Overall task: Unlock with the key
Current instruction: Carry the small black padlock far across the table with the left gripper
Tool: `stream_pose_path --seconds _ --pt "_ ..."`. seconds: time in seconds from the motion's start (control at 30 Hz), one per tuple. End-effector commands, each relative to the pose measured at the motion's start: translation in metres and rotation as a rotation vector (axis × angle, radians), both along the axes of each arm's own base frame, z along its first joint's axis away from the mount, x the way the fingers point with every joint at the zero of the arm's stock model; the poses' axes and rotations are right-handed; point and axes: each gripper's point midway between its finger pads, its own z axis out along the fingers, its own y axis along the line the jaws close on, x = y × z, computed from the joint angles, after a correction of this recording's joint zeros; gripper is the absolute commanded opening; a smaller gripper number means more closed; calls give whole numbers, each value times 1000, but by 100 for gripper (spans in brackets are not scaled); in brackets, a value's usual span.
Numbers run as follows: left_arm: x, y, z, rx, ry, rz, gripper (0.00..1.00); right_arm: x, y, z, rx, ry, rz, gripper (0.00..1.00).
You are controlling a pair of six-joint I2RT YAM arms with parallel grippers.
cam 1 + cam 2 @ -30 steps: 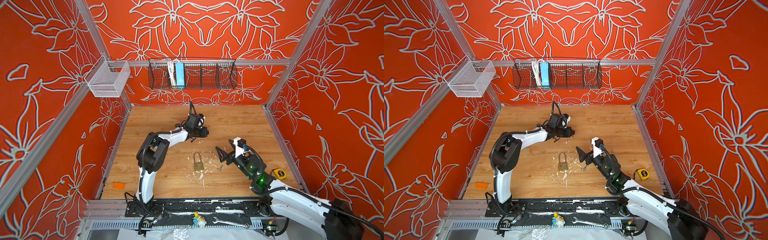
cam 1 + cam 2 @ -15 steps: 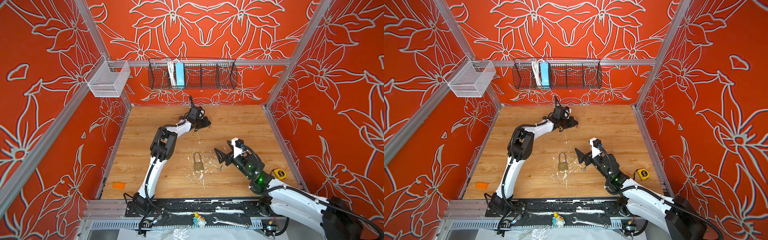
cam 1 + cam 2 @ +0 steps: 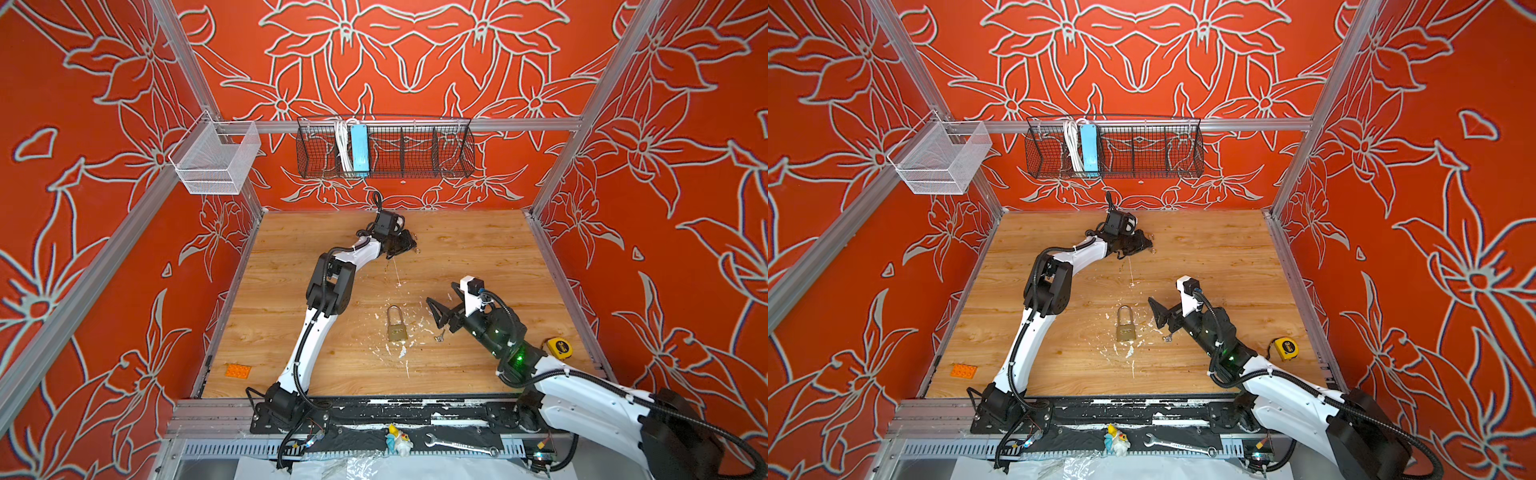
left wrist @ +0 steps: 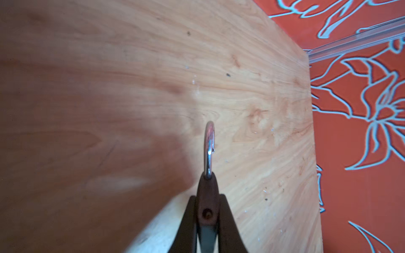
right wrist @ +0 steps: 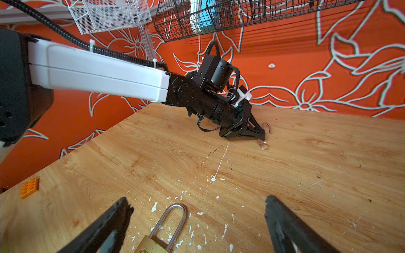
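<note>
The left gripper [image 3: 409, 246] has swung farther from the padlock [image 3: 397, 332], pinched shut on a small looped piece [image 4: 209, 149], perhaps the key. The right gripper [image 5: 197, 200] gapes empty, padlock just ahead, not yet opened: unlocking seems no nearer.

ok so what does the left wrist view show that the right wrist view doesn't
Only left wrist: a close-up of the left gripper, its jaws shut on a brown piece with a silver loop. Only right wrist: the padlock ahead of the right gripper, jaws open, the orange brick and the black wire basket. Both: the wooden table and the orange floral wall.
</note>
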Motion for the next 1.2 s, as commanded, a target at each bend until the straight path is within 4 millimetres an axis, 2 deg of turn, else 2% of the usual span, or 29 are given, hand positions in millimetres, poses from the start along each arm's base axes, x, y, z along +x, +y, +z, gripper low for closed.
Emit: stream_pose_path --seconds 0.0,0.1,0.23,0.5,0.87,1.0,1.17 --pt "11 13 -1 20 9 49 2 1 4 23 40 -48 18 98" --pt "12 19 -6 29 28 61 7 1 5 22 39 -46 20 98" --pt "11 25 -11 62 40 73 18 1 6 22 38 -43 23 98" --pt "10 37 -11 120 36 99 36 1 7 22 37 -42 27 98" --pt "4 48 5 143 -4 127 41 1 7 23 36 -46 27 98" --pt "-14 45 28 98 -36 79 42 4 3 22 35 -39 -3 98" --pt "-63 56 60 116 -61 18 42 17 -3 10 -4 22 -74 98"
